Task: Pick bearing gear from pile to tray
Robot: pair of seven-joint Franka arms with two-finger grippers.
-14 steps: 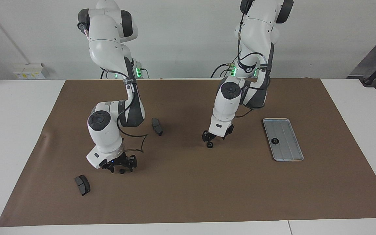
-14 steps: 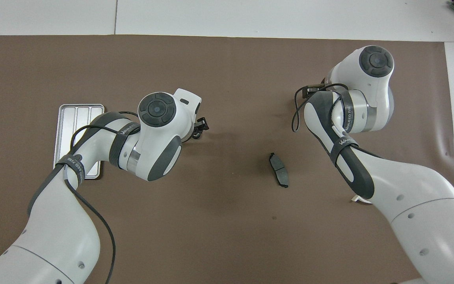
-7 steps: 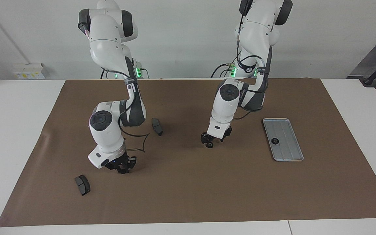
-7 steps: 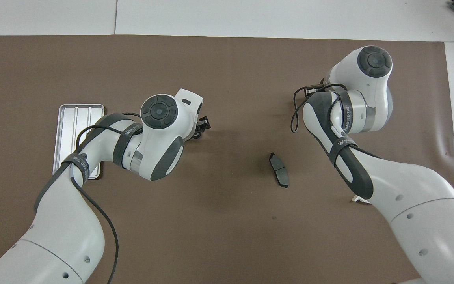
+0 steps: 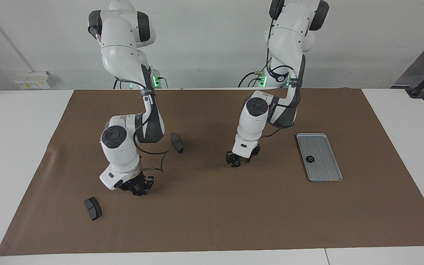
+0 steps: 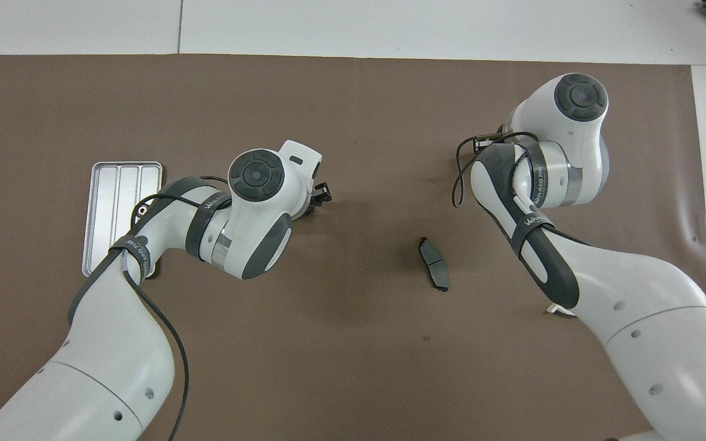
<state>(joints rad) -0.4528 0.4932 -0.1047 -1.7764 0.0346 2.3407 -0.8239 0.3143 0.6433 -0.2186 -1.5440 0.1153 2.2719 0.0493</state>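
Right gripper [image 5: 137, 191] low over the mat, closed on a small black gear | left gripper [image 5: 235, 163] over mid-mat, grip unclear | tray [image 5: 329, 167] holds one gear [image 5: 310, 159] | overhead: left gripper [image 6: 321, 197] partly visible, tray [image 6: 103, 202] half-covered by arm, brake pad [image 6: 433, 263] mid-mat.

We see wide bare brown mat [image 5: 212, 217] between the two arms. The tray [image 5: 328, 171] (one small black gear [image 5: 310, 159] on it) lies toward the left arm's end, its approach open. Two brake pads [image 5: 177, 142] [image 5: 93, 208] flank the right gripper [image 5: 137, 191], the second seemingly just beside it.
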